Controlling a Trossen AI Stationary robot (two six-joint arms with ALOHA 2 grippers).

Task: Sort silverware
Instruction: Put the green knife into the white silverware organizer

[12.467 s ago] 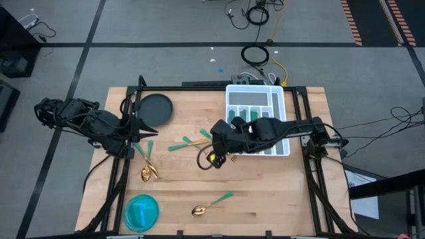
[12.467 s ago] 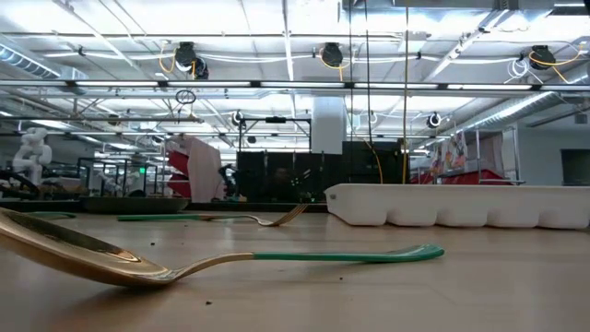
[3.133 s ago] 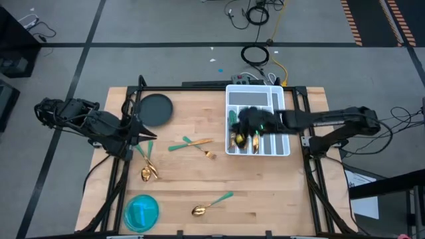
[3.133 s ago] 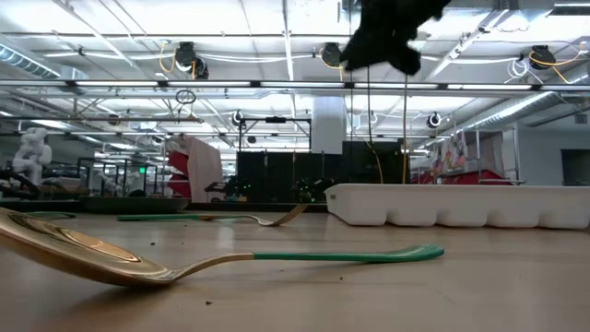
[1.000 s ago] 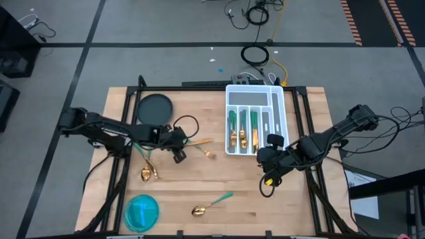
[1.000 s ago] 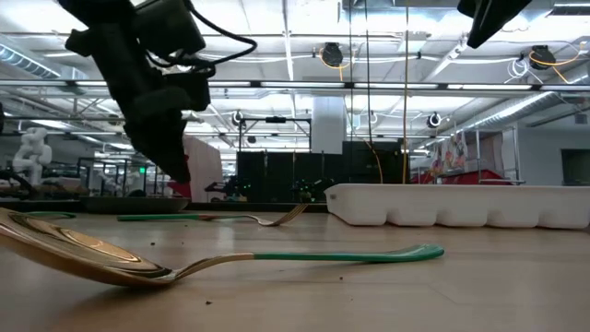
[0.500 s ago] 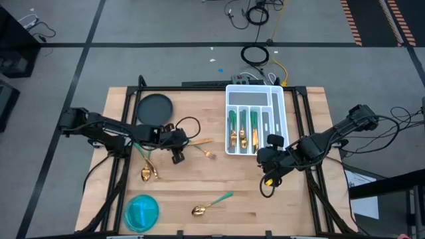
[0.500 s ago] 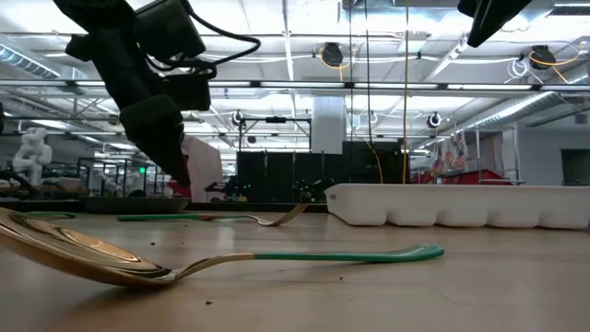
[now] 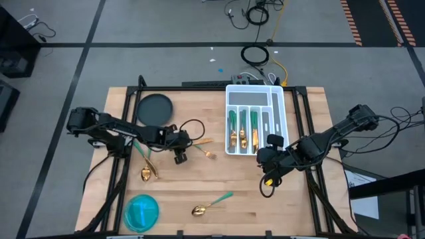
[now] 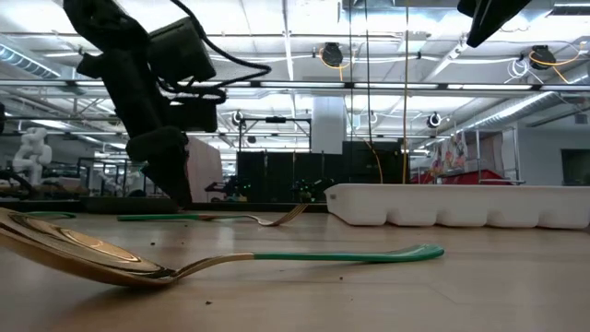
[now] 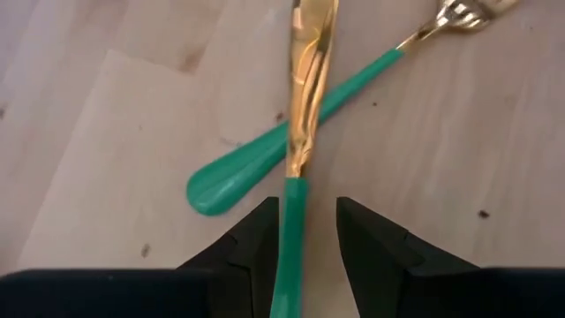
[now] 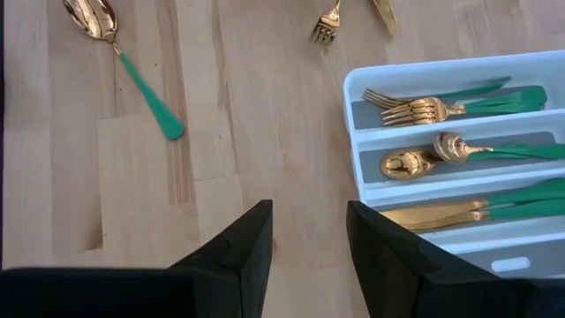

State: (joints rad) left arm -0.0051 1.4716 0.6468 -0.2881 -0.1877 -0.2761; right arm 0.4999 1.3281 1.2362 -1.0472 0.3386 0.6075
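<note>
I see even, bright overhead light from ceiling fixtures (image 10: 277,18). Glare marks the knife blade (image 11: 311,79). The nearest spoon (image 10: 83,251) is blurred. Shadows on the table (image 9: 292,199) are soft.

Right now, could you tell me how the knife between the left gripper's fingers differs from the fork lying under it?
The knife has a flat gold blade; the fork ends in gold tines. The knife lies on top, crossing the fork's handle. The knife's handle sits between the left gripper's open fingers; the fork's is outside them. Both have green handles.
</note>
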